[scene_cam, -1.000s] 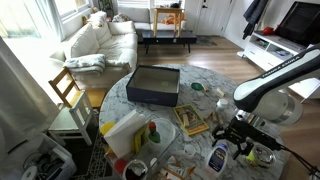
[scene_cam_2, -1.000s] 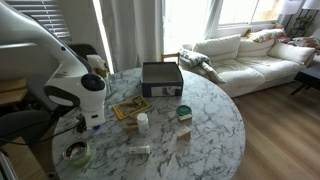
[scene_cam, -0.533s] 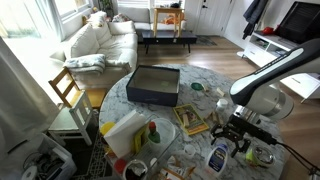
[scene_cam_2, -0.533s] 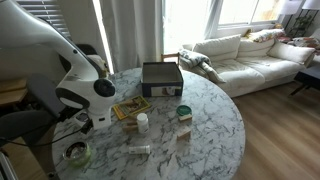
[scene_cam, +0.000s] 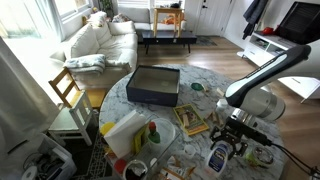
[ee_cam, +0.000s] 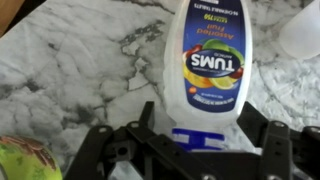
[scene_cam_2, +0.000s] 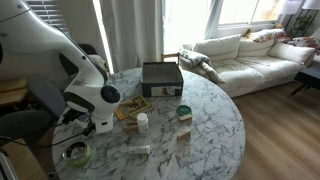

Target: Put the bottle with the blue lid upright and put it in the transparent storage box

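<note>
Pincer (ee_cam: 198, 138), jaws apart, straddles the blue-lidded Tums bottle (ee_cam: 205, 70) lying flat on the marble worktop (ee_cam: 70, 60); righting it and placing it in the transparent storage box (scene_cam: 120, 127) are yet to be done.

bottle with the blue lid (ee_cam: 210, 60) lying flat on marble table (ee_cam: 70, 60), cap end between gripper (ee_cam: 205, 150) jaws, book (scene_cam: 190, 121) between it and dark box (scene_cam: 152, 85), transparent storage box (scene_cam: 124, 130) well apart across table
</note>
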